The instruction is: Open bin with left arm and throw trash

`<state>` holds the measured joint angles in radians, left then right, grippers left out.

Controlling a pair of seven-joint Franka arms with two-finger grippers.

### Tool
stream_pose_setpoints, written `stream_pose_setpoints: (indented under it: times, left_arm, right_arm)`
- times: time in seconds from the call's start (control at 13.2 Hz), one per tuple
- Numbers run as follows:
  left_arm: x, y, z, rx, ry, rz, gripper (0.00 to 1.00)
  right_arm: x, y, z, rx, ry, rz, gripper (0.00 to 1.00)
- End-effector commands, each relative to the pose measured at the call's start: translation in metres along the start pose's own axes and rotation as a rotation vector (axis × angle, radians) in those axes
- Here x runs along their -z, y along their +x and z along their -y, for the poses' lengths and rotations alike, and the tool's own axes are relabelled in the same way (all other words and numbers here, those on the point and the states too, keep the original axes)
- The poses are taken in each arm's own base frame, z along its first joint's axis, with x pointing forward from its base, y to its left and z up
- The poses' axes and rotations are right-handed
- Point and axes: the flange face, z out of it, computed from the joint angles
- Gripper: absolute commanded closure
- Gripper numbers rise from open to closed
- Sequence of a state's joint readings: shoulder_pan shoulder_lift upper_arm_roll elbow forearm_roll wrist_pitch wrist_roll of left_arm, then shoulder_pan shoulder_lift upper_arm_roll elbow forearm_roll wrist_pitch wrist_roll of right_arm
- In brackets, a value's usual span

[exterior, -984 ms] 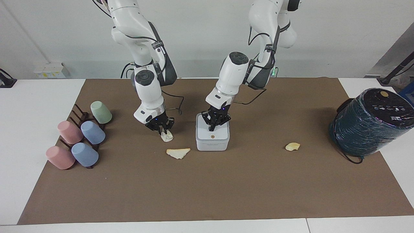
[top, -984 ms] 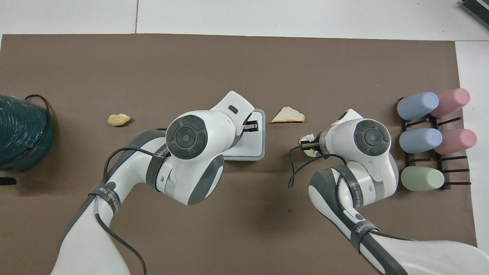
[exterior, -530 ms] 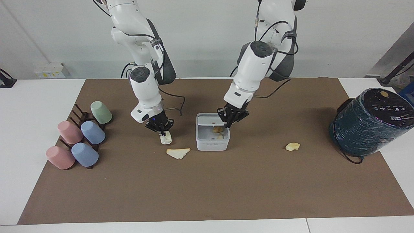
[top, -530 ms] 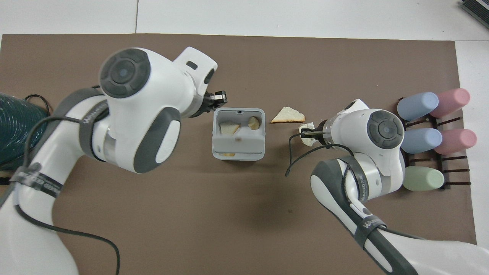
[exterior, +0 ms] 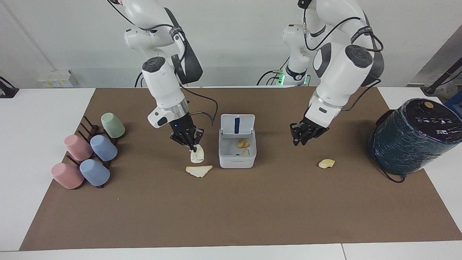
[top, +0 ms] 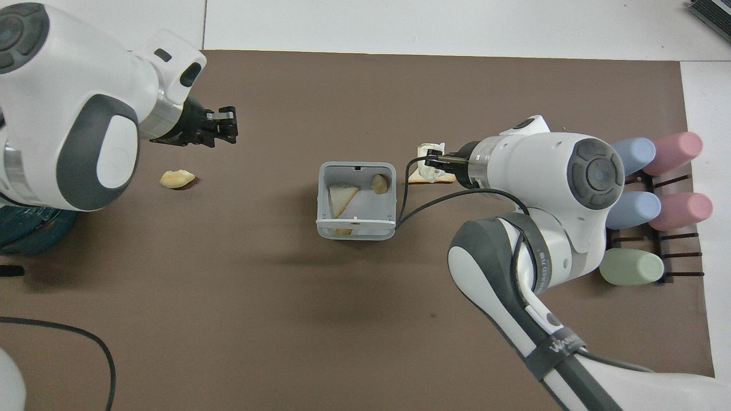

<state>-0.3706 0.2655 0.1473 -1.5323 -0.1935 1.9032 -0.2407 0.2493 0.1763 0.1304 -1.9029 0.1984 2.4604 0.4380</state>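
The white bin [exterior: 237, 161] stands mid-mat with its lid [exterior: 231, 126] flipped up, the blue strip showing. Two scraps [top: 341, 197] lie inside it [top: 320, 197]. My right gripper [exterior: 192, 146] is shut on the crumpled white tissue wad [exterior: 197, 155] and holds it well above the mat beside the bin; the wad also shows in the overhead view [top: 427, 165]. The flat tan triangle [exterior: 199, 170] lies under it. My left gripper [exterior: 304, 135] hangs over the mat between the bin and the yellowish peel [exterior: 326, 163], holding nothing.
A large dark teal wrapped cylinder [exterior: 411, 139] lies at the left arm's end of the table. A dark rack with several pastel cups [exterior: 90, 155] sits at the right arm's end. The brown mat [exterior: 231, 209] covers the table's middle.
The bin lid went from shut to fully open. My left gripper left the lid and swung up toward the peel's end. My right gripper lifted the tissue wad toward the bin.
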Motion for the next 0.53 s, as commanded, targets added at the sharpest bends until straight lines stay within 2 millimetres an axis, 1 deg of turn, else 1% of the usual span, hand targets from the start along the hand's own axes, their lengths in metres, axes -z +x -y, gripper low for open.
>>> stream_pose_setpoints:
  times: [0.0, 0.08, 0.15, 0.23, 0.3, 0.38, 0.45]
  left_arm:
    - [-0.002, 0.002, 0.052, -0.071, 0.041, 0.008, 0.03]
    - [-0.01, 0.002, 0.072, -0.108, 0.087, 0.001, 0.0]
    - [-0.013, -0.002, 0.082, -0.141, 0.121, -0.026, 0.0]
    - [-0.025, -0.006, 0.096, -0.14, 0.132, -0.052, 0.0]
    - [-0.035, -0.013, 0.11, -0.124, 0.129, -0.082, 0.0]
    - [-0.048, -0.021, 0.122, -0.116, 0.128, -0.103, 0.0]
    - [-0.062, -0.026, 0.128, -0.127, 0.129, -0.115, 0.0]
  right_arm:
    - [0.003, 0.001, 0.051, -0.06, 0.067, 0.003, 1.0]
    - [0.0, -0.008, 0.063, -0.061, 0.072, 0.013, 1.0]
    - [-0.004, -0.017, 0.073, -0.05, 0.074, 0.024, 1.0]
    - [-0.015, -0.029, 0.083, -0.035, 0.071, 0.047, 1.0]
    - [-0.023, -0.033, 0.083, -0.035, 0.063, 0.062, 1.0]
    - [-0.026, -0.036, 0.082, -0.041, 0.057, 0.071, 1.0]
    - [-0.028, -0.039, 0.08, -0.043, 0.048, 0.08, 0.94]
